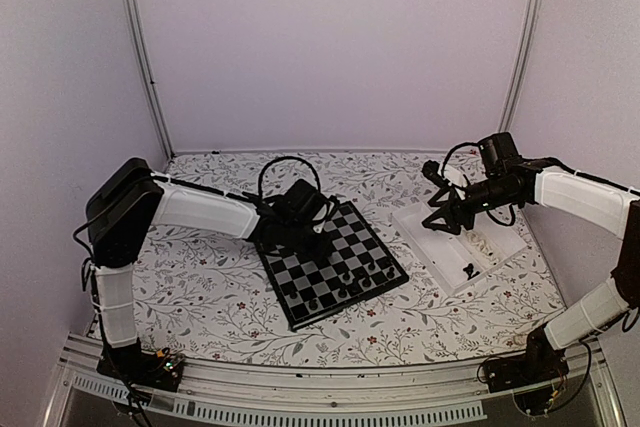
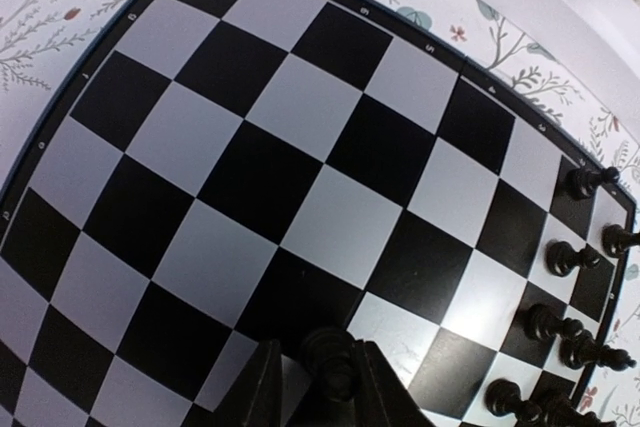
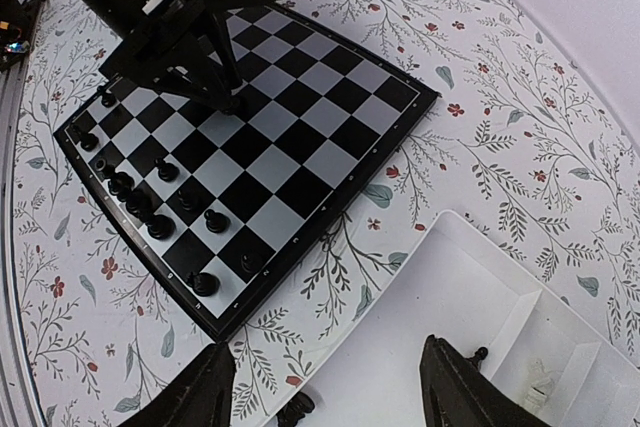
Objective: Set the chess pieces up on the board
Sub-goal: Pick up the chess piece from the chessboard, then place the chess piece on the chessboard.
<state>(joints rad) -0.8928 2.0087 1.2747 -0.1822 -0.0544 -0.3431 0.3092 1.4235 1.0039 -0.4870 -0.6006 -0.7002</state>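
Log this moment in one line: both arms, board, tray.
left fingers: closing on black piece over board | right fingers: open above tray | other black pieces: along one board edge

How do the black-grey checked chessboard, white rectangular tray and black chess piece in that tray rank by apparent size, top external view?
1. Black-grey checked chessboard
2. White rectangular tray, somewhat smaller
3. Black chess piece, tiny

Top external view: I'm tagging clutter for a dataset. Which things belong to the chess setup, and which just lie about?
Job: board, black pieces on it, black piece at left end effector, white tray with spare pieces.
Lying about: floral table cover, metal frame posts.
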